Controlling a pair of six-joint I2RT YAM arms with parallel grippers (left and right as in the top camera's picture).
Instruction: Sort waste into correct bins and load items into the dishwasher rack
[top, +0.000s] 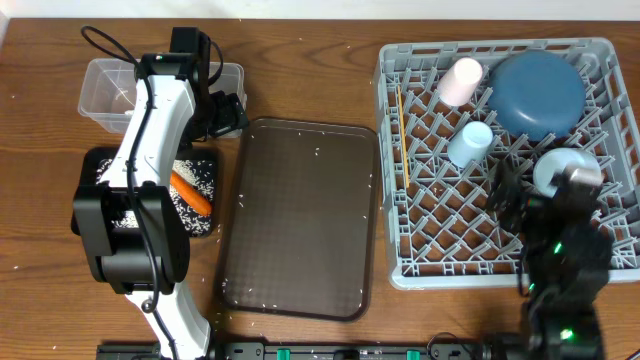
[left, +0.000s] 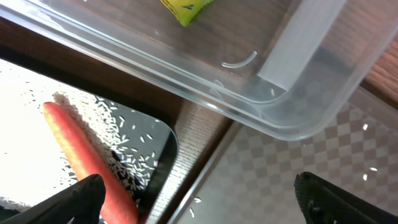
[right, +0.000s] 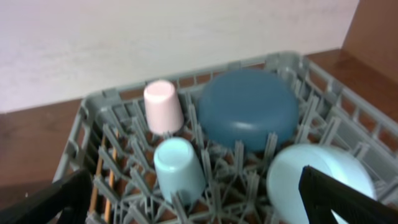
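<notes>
Left gripper (left: 205, 205) fingers apart, empty, over clear tub (top: 95, 100) near edge; wrapper (left: 183, 7) inside. Carrot (top: 190, 193), rice (left: 134, 163) in black tray (top: 205, 228), table (top: 40, 290) left edge. Right gripper (right: 196, 208) spread wide, empty, above dishwasher rack (top: 500, 270). Pink cup (top: 460, 80), light-blue cup (top: 470, 142), blue plate-bowl (top: 540, 92) and chopsticks (top: 402, 135) loaded. I judge sorting done; I'd lift both arms straight up, clear of rims.

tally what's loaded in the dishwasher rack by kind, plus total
Cups: 2, the pink cup and the light-blue cup
Bowls: 2, the big blue bowl and the small light-blue bowl
Chopsticks: 1 pair
Total: 5, counting the pair as one
</notes>
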